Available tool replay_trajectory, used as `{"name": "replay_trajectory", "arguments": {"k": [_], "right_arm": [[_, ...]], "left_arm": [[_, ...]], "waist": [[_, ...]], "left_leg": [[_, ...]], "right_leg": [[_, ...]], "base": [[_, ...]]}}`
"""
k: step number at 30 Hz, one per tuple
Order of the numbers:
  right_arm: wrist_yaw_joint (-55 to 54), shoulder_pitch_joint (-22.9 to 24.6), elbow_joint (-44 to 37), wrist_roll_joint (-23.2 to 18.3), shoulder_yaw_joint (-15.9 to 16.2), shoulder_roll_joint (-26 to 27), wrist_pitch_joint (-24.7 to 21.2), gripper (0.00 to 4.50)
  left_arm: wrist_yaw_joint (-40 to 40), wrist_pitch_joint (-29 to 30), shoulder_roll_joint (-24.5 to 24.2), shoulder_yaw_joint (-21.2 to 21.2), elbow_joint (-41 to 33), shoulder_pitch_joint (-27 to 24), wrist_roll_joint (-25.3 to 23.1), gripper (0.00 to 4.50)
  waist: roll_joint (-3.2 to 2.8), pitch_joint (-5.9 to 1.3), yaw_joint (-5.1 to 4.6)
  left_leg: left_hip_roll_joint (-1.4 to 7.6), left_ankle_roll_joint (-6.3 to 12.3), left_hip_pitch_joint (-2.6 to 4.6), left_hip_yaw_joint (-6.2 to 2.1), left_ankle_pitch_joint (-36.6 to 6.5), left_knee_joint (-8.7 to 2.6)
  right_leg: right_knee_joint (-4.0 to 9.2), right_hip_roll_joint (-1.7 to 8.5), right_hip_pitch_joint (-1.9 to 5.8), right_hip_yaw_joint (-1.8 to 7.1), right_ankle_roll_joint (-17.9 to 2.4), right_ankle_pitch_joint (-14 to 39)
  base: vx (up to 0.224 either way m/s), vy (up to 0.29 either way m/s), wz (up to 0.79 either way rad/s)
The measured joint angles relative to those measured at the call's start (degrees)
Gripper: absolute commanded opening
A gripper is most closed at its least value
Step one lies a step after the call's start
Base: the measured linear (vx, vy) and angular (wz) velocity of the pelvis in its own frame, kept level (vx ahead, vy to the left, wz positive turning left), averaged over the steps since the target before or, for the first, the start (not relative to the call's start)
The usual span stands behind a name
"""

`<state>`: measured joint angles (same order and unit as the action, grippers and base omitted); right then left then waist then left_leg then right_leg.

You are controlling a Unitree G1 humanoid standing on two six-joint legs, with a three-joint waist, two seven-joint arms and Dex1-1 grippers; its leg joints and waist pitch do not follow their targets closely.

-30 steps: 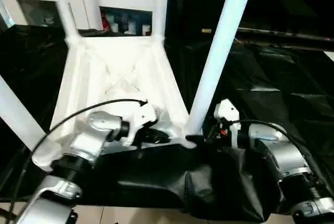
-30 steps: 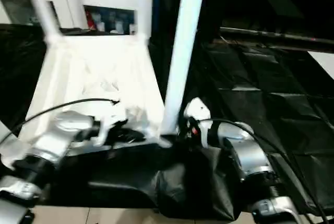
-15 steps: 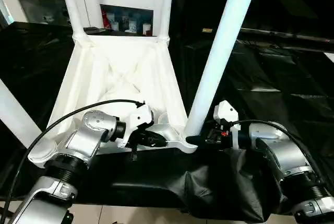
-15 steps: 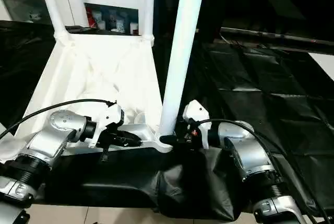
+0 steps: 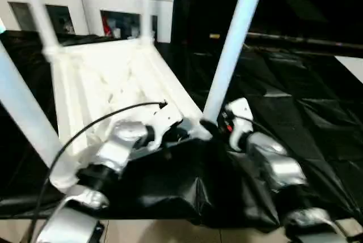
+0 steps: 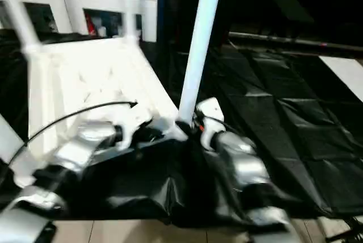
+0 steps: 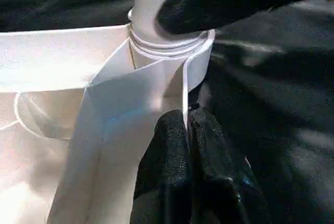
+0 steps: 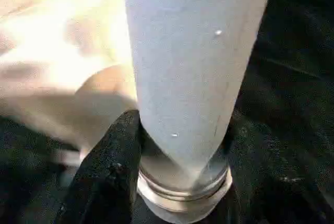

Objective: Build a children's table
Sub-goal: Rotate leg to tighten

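The left claw (image 7: 187,145) was pinched shut on the thin rim of the tabletop (image 5: 108,79), which lay upside down on black sheeting. Just beyond it stood the corner socket (image 7: 169,59). The right claw (image 8: 177,182), half open, clasped the base of the leg (image 5: 229,56) there. Judging by the exposed threads, the leg could seat crooked if the claw slipped or tilted it.

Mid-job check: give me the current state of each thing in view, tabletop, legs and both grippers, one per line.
White plastic ribbed tabletop: upside down on black sheeting.
Near right white tubular leg: upright in its corner socket.
Other three white legs: standing in the other corners.
Left gripper: shut on the tabletop's rim.
Right gripper: closed round the near right leg's base.
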<state>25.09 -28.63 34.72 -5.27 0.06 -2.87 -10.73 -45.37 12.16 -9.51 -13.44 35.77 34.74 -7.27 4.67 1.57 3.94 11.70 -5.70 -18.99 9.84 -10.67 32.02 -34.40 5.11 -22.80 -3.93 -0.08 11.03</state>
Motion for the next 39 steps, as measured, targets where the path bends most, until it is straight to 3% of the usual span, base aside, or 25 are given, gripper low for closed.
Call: {"name": "replay_trajectory", "arguments": {"k": [6, 8, 15, 19, 23, 27, 36, 39], "right_arm": [[-5.99, -1.73, 2.68, 2.75, -0.37, 1.49, 1.84, 2.01], [-5.96, -1.59, 2.86, 2.81, -0.37, 1.48, 2.56, 2.56], [1.45, -0.51, 1.73, 2.62, 0.15, -1.26, 3.47, 3.26], [9.65, 0.22, -0.29, 2.62, 2.13, -4.94, 3.43, 3.26], [23.11, 2.16, -5.32, 0.67, 6.16, -11.29, 2.18, 3.26], [32.02, 2.52, -8.62, 0.08, 8.86, -14.41, 0.14, 3.26], [41.17, 3.78, -12.04, -2.03, 11.68, -16.45, -1.75, 3.26], [41.58, 3.77, -12.18, -2.15, 11.57, -16.55, -2.50, 2.88]], "left_arm": [[5.10, 1.92, 3.78, 0.18, 1.00, 0.70, -1.15, 0.00], [5.13, 1.78, 3.83, 0.18, 1.06, 0.73, -1.19, 0.00], [2.36, 0.67, 3.07, 0.08, 0.90, 0.73, -1.06, 0.00], [-1.94, -0.11, 0.50, 0.04, -0.79, -0.16, 0.34, 0.00], [-12.25, -2.86, -5.39, -0.01, -4.21, -2.58, 3.12, 0.00], [-20.52, -2.78, -8.26, -0.56, -7.42, -4.27, 4.97, 0.00], [-28.98, 0.65, -12.39, -1.40, -11.93, -6.50, 8.17, 0.00], [-29.43, 0.64, -12.39, -1.38, -12.02, -6.67, 8.17, 0.00]], "waist": [[-0.25, -0.16, -0.24], [-0.28, -0.18, -0.22], [-0.36, -0.22, 0.13], [-0.40, -0.23, 0.41], [-0.47, -0.17, 0.80], [-0.47, -0.01, 1.58], [-0.10, 0.23, 1.88], [-0.10, 0.22, 1.92]], "left_leg": [[-0.13, 0.03, -0.06, 0.01, -0.01, -0.04], [-0.13, 0.03, -0.05, 0.01, -0.01, -0.09], [-0.11, 0.03, -0.09, 0.00, -0.01, -0.25], [-0.04, 0.02, -0.09, 0.00, -0.01, -0.32], [0.09, 0.02, -0.19, 0.04, -0.02, -0.51], [0.09, 0.06, -0.41, 0.09, -0.03, -0.52], [0.06, 0.12, -0.46, 0.20, -0.09, -0.44], [0.07, 0.12, -0.43, 0.20, -0.08, -0.42]], "right_leg": [[0.35, 0.05, 0.12, 0.11, 0.01, -0.01], [0.32, 0.05, 0.11, 0.09, 0.03, -0.03], [0.29, 0.04, 0.06, 0.06, 0.14, -0.16], [0.24, -0.03, -0.02, 0.05, 0.14, -0.48], [0.28, -0.18, -0.19, 0.03, -0.10, -0.45], [0.30, -0.13, -0.31, 0.00, -0.17, -0.40], [0.28, -0.05, -0.32, 0.02, -0.21, -0.39], [0.25, -0.04, -0.31, 0.02, -0.21, -0.39]], "base": [[0.000, 0.000, 0.00], [0.000, 0.000, 0.00], [0.000, 0.000, 0.00], [0.000, 0.000, 0.00], [0.000, 0.000, 0.00], [0.000, 0.000, 0.00], [0.000, 0.000, 0.00], [0.000, 0.000, 0.00]]}}
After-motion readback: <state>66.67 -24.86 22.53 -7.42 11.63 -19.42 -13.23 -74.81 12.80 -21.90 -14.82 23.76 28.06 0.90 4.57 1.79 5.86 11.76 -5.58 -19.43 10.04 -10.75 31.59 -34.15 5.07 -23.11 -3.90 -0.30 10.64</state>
